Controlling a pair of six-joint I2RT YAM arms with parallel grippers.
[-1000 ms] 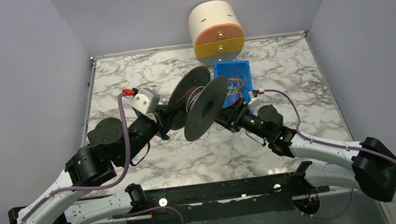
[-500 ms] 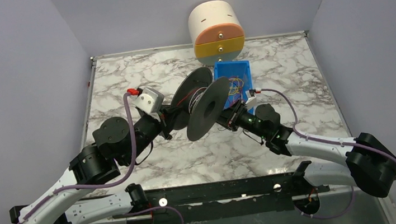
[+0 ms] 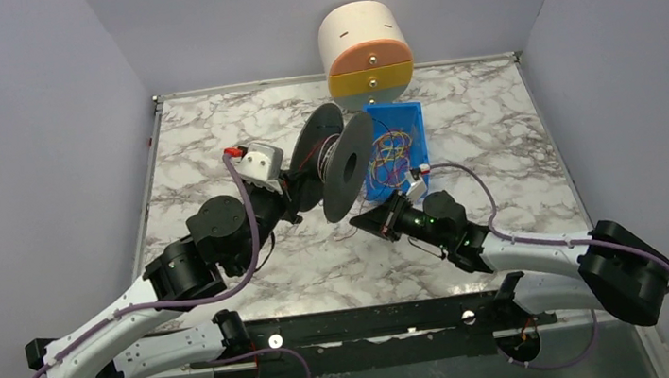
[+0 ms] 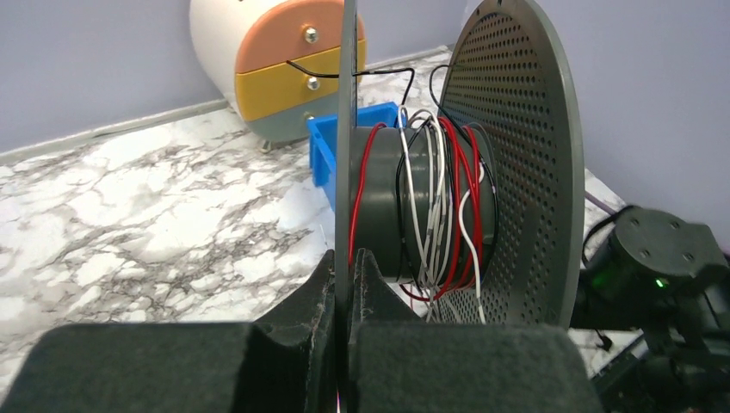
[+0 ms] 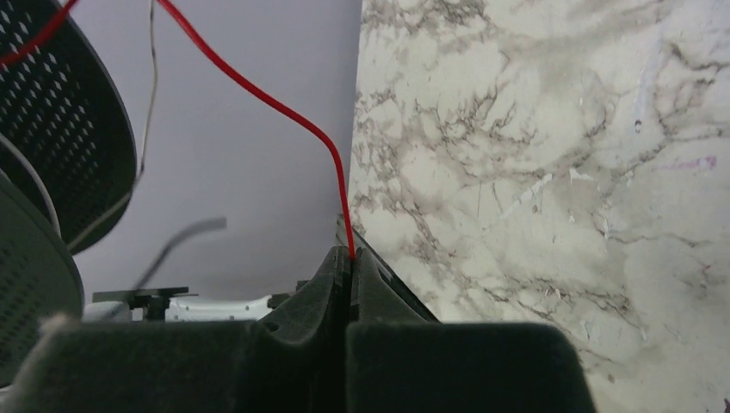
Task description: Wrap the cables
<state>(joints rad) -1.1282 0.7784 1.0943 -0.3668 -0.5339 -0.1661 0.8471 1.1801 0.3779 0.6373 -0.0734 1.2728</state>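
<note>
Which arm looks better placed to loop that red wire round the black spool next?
Likely the right: the right gripper is pinched shut on the red wire leading to the spool, while the left gripper is clamped on the spool's flange, steadying it.

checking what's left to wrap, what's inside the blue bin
A loose tangle of thin wires, yellow and red among them, lies in the blue bin. The spool covers its left edge.
</note>
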